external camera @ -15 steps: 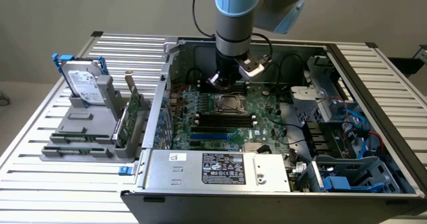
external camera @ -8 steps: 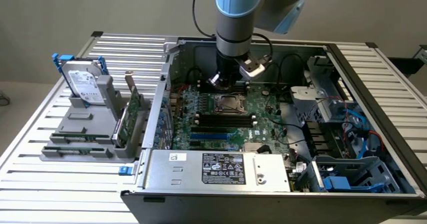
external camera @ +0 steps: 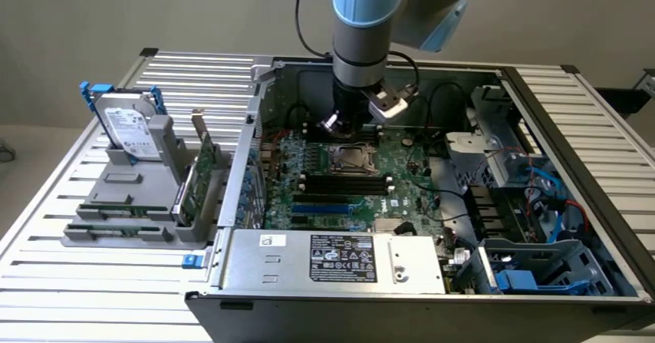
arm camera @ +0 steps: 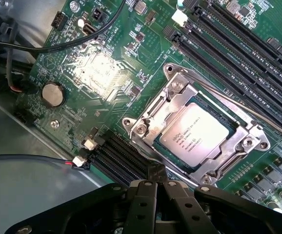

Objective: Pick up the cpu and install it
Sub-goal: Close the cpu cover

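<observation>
One cpu (arm camera: 194, 137) beneath gripper (arm camera: 156, 176)

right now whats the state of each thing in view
cpu: seated flat in the socket, label up
socket frame: around the cpu, on the motherboard
case: side open, motherboard exposed
hard drive: upright in a grey holder outside the case, on the exterior view's left
gripper: above the motherboard beside the socket, holding nothing visible
</observation>
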Tool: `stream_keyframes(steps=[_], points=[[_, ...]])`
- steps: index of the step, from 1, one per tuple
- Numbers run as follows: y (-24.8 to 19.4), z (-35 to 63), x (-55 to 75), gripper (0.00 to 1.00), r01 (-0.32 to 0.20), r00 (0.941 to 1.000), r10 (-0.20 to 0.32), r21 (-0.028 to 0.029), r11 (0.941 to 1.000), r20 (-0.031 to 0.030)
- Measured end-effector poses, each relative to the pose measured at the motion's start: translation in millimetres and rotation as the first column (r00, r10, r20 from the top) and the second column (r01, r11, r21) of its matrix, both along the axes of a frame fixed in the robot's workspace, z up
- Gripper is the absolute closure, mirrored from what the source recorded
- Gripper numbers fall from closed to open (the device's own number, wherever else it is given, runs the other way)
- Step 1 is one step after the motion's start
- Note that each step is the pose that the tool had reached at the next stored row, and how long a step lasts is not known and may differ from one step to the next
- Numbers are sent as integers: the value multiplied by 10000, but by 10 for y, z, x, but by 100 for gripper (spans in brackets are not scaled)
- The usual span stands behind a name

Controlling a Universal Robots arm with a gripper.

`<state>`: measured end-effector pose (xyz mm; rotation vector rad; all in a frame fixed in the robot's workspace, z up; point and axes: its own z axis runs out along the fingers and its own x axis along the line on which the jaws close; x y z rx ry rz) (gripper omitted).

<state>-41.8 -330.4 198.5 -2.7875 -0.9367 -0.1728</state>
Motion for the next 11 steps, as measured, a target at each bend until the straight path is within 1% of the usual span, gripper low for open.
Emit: stream_keyframes(steps=[6,11], points=[[0,-6,11,89,-88,10000,88,-17,10000,-1],[0,-9,16,89,-158,9999,158,-58,9999,-10]])
